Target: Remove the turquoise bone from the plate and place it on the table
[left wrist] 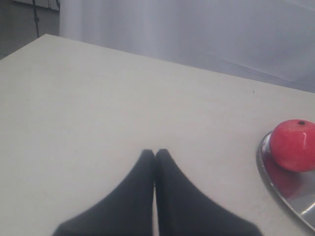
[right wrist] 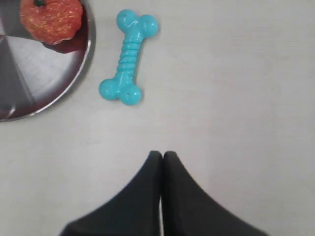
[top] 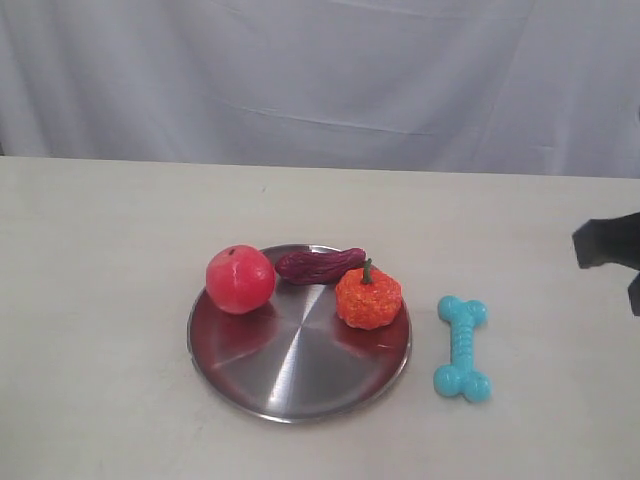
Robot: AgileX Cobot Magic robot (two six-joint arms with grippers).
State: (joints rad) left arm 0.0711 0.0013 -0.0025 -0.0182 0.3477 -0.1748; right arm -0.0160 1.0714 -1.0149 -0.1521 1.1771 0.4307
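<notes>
Turquoise bone [top: 462, 348]: flat on the worktop [top: 100, 250], just right of the plate [top: 300, 372], a narrow strip of worktop between it and the rim.
Plate: carries 3 toys on its far half, a red apple [top: 240, 278], a purple eggplant [top: 320, 265] and an orange pumpkin [top: 368, 296]; near half bare steel.
My right fingers [right wrist: 162, 156]: pressed together, empty, right of the plate beyond the bone.
My left fingers [left wrist: 154, 156]: pressed together, empty, left of the plate.
Open room: wide bare worktop left of the plate.
</notes>
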